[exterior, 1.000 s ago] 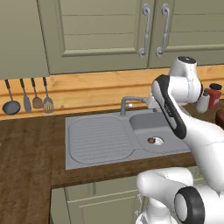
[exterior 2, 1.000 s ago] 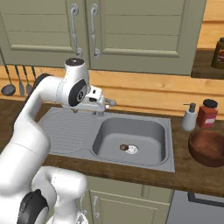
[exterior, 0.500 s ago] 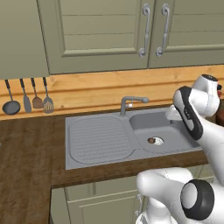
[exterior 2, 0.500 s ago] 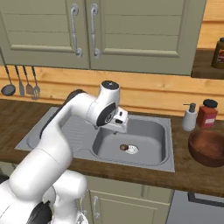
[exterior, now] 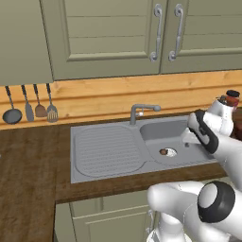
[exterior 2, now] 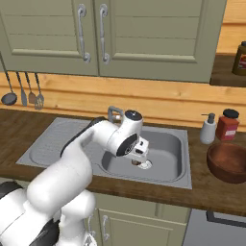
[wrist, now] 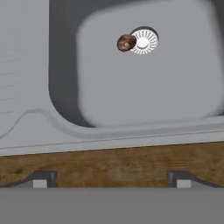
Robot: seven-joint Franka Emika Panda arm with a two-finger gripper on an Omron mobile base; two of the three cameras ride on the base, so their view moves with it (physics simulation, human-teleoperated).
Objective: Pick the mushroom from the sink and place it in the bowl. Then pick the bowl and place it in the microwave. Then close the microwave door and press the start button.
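Simulated kitchen, dark wood counter (exterior: pixel 33 165) under sage-green wall cabinets (exterior: pixel 108 38) with a light wood backsplash. Far left of the gripper: ladle, spatulas and a slotted turner hanging on the backsplash (exterior: pixel 30 106). Nearer, still left of it: grey metal sink (exterior: pixel 94 172) with ribbed oval drainboard (exterior: pixel 108 150), then the bent faucet (exterior: pixel 142 111) at the back edge. Gripper (wrist: pixel 109 181) poised over the front rim of the basin, above the counter edge, fingers (wrist: pixel 41 179) spread wide with nothing between them. Mushroom (wrist: pixel 126 43), brown cap up, on the basin floor ahead of the gripper, touching the left side of the round drain strainer (wrist: pixel 144 40); seen likewise in the left base view (exterior: pixel 163 151). In the right base view, white arm bent down over the basin (exterior 2: pixel 166 144). Right of the gripper, on the counter: white soap dispenser (exterior 2: pixel 208 129), red jar with black lid (exterior 2: pixel 227 126), and the dark brown bowl (exterior 2: pixel 228 162), well apart from the sink's right edge.
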